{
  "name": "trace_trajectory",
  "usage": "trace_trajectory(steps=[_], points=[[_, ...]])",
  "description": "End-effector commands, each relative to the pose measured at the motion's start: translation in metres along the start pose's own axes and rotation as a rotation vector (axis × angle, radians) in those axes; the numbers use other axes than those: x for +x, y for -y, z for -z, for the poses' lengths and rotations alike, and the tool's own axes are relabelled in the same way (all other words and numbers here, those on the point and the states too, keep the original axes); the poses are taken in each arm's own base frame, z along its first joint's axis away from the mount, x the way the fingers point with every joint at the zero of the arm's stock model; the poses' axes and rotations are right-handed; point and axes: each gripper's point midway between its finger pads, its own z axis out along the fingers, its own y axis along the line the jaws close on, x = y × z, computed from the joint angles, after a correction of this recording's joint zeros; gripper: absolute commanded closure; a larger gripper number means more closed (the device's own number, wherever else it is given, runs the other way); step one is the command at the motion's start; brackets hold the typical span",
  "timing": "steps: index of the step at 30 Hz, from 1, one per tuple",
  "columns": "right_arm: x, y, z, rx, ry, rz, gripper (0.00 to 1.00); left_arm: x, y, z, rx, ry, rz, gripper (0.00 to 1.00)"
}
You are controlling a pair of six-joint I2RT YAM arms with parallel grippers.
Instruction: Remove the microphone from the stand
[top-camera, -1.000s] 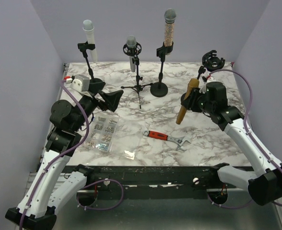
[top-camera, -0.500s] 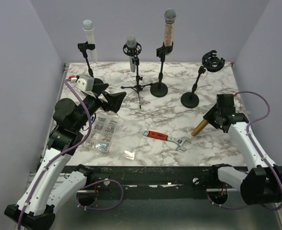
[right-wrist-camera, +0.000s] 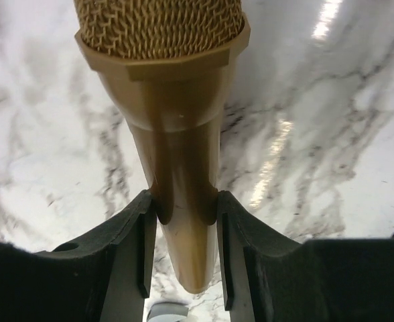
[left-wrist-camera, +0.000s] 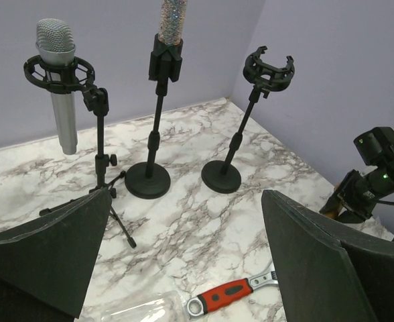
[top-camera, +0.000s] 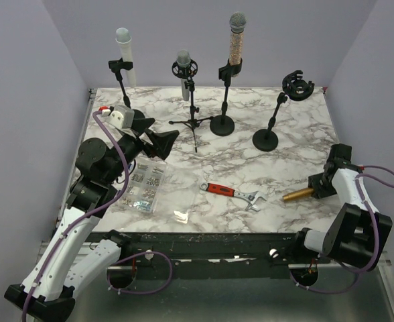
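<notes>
My right gripper (top-camera: pixel 317 186) is shut on a gold microphone (top-camera: pixel 296 195), held low and nearly level over the table's right front. In the right wrist view the fingers (right-wrist-camera: pixel 142 241) clamp the gold handle (right-wrist-camera: pixel 183 201) below its mesh head. The empty stand (top-camera: pixel 275 114) with a black shock mount stands at the back right, also in the left wrist view (left-wrist-camera: pixel 240 127). My left gripper (top-camera: pixel 158 141) is open and empty over the left of the table, its jaws wide apart in the left wrist view (left-wrist-camera: pixel 183 261).
Three other stands hold microphones: white (top-camera: pixel 124 54), silver (top-camera: pixel 183 74), glittery (top-camera: pixel 235 40). A red-handled wrench (top-camera: pixel 230 192) lies mid-front. A clear box of small parts (top-camera: pixel 143 184) lies at the left. The table's right edge is close to my right gripper.
My right gripper has carried the gold microphone away from the stand, right and toward the front, and lowered it to nearly level. The left arm has barely moved.
</notes>
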Motion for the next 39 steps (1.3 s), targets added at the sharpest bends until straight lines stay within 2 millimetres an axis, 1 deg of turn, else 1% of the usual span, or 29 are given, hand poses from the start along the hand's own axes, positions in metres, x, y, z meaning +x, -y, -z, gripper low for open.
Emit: trace_trajectory(steps=[1,4,5,6,12,17,20,24,26,31,36,37,39], points=[[0.002,0.029,-0.008,0.105,-0.037,-0.108,0.99,-0.008,0.004,0.001,0.005,0.012,-0.014,0.01],[-0.005,0.039,-0.007,0.165,-0.006,-0.128,0.92,-0.009,0.006,0.002,0.010,0.013,-0.015,0.01],[-0.007,0.042,-0.007,0.178,0.006,-0.134,0.88,-0.009,0.006,0.002,0.013,0.015,-0.015,0.01],[-0.008,0.043,-0.007,0.183,0.014,-0.138,0.87,-0.009,0.006,0.002,0.012,0.014,-0.014,0.01],[0.005,0.044,-0.018,0.177,-0.030,-0.138,0.81,-0.010,0.007,0.003,0.015,0.016,-0.014,0.02],[0.010,0.045,-0.023,0.175,-0.050,-0.138,0.76,-0.010,0.009,0.003,0.019,0.016,-0.013,0.02],[0.013,0.046,-0.026,0.177,-0.056,-0.135,0.72,-0.010,0.009,0.003,0.019,0.016,-0.013,0.01],[0.016,0.047,-0.027,0.178,-0.067,-0.132,0.62,-0.010,0.009,0.003,0.018,0.017,-0.013,0.01],[0.015,0.047,-0.026,0.171,-0.064,-0.128,0.55,-0.010,0.010,0.004,0.020,0.016,-0.012,0.01],[0.007,0.043,-0.021,0.141,-0.027,-0.120,0.28,-0.010,0.010,0.003,0.021,0.015,-0.012,0.02],[-0.003,0.039,-0.012,0.118,0.010,-0.109,0.04,-0.010,0.011,0.004,0.023,0.017,-0.013,0.01],[-0.005,0.037,-0.010,0.110,0.019,-0.105,0.00,-0.010,0.011,0.003,0.024,0.016,-0.012,0.01],[-0.010,0.035,-0.006,0.097,0.035,-0.101,0.00,-0.010,0.011,0.003,0.024,0.015,-0.012,0.01]])
